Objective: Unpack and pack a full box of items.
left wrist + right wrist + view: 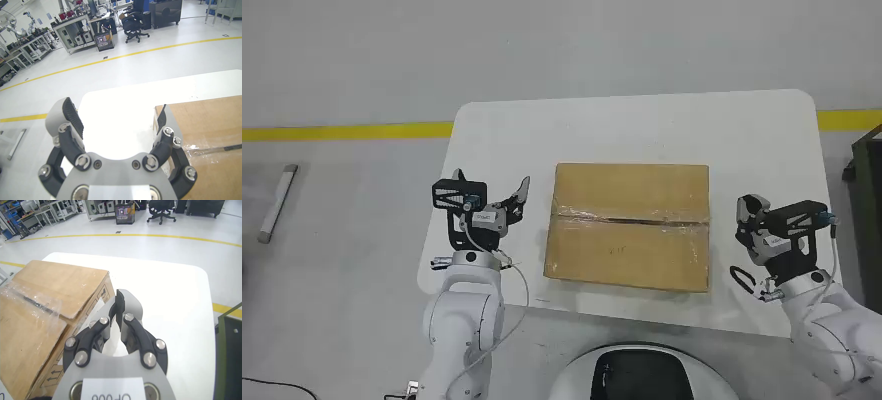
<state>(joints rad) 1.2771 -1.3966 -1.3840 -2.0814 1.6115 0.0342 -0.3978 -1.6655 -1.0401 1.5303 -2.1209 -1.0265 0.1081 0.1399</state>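
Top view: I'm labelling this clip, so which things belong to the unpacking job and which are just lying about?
Job: taped cardboard box on the white table; left end effector, open, beside it; right end effector, shut, at its other end.
Lying about: grey bar on the floor; dark green unit beside the table.

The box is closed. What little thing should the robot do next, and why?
Probably bring the shut right gripper to the cardboard box, at its right side, to push it left: both flaps lie shut under clear tape, and this gripper sits beside it.
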